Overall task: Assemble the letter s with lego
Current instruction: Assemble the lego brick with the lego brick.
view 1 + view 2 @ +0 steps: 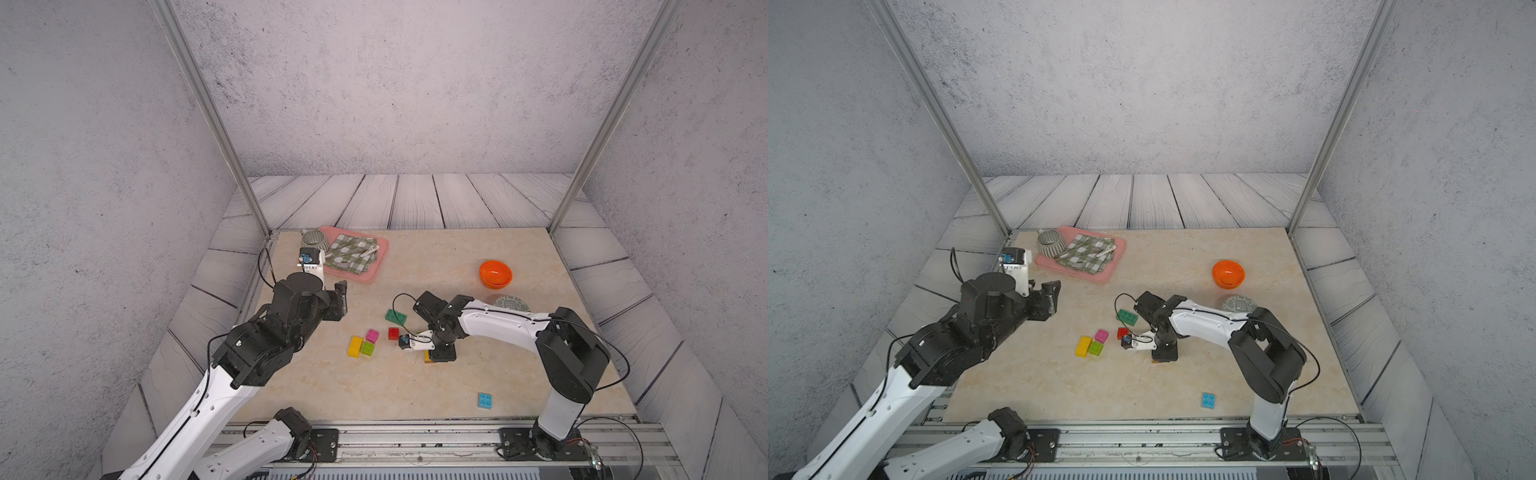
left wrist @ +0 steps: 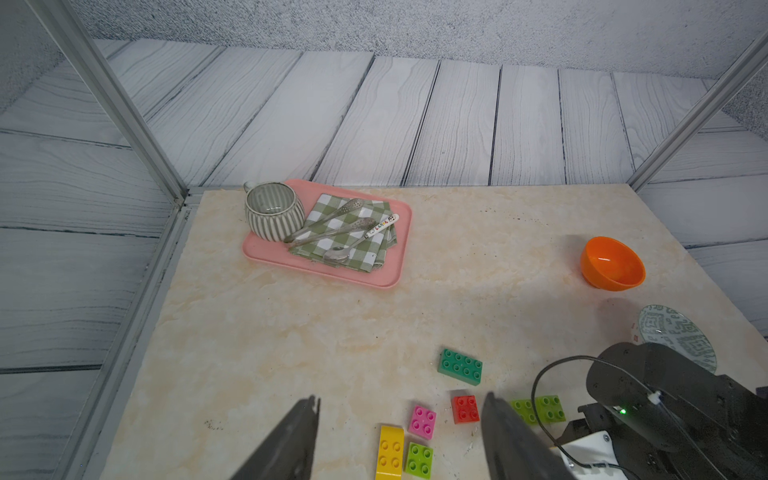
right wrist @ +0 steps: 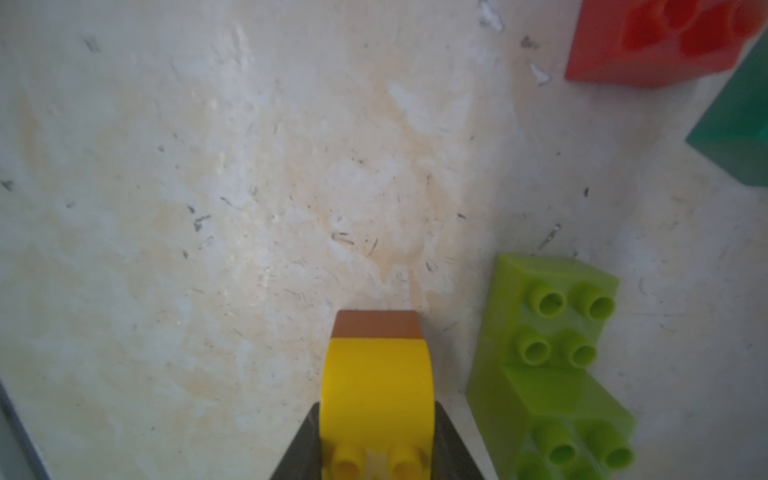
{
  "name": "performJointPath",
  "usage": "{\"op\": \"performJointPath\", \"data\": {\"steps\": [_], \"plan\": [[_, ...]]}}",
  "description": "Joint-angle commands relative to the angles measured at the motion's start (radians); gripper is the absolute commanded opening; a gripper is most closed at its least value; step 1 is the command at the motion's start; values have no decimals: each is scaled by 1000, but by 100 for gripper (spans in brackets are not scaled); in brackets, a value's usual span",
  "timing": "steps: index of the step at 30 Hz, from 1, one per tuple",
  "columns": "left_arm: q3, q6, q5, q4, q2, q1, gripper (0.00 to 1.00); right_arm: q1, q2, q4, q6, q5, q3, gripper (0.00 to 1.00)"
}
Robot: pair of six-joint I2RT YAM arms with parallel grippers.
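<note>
10 bricks: 2 yellow (image 1: 355, 346), 3 lime (image 1: 367, 348), 1 each pink (image 1: 372, 336), red (image 1: 393, 333), green (image 1: 396, 316), blue (image 1: 484, 400), brown (image 3: 376, 324). Right gripper (image 3: 376, 440) clamps 1 yellow atop brown; left gripper (image 2: 401, 399) half-open, empty.

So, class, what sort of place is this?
Likely a robot lab test cell: two black-and-white robot arms bolted to an aluminium rail, printed plank-pattern panels in a metal frame, coloured studded plastic bricks.

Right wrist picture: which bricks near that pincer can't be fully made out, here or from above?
Right wrist view: the frame edges cut off the dark green brick and the yellow brick in the right pincer.
Same view: the brown brick beneath shows one face; the yellow brick covers the rest.
Both top views: the right arm hides the lime brick pair.
</note>
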Motion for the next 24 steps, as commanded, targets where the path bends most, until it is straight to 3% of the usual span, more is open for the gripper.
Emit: {"op": "performJointPath", "data": {"steps": [1, 5, 11, 24], "plan": [[23, -6, 5, -11, 6, 8, 67, -10, 10, -57, 8, 37, 3, 24], [22, -7, 4, -11, 5, 8, 67, -14, 3, -58, 7, 36, 3, 26], [18, -9, 3, -11, 2, 9, 67, -15, -11, -49, 9, 35, -12, 38], [15, -10, -2, -12, -4, 8, 67, -18, -35, -48, 15, 35, -12, 49]]}}
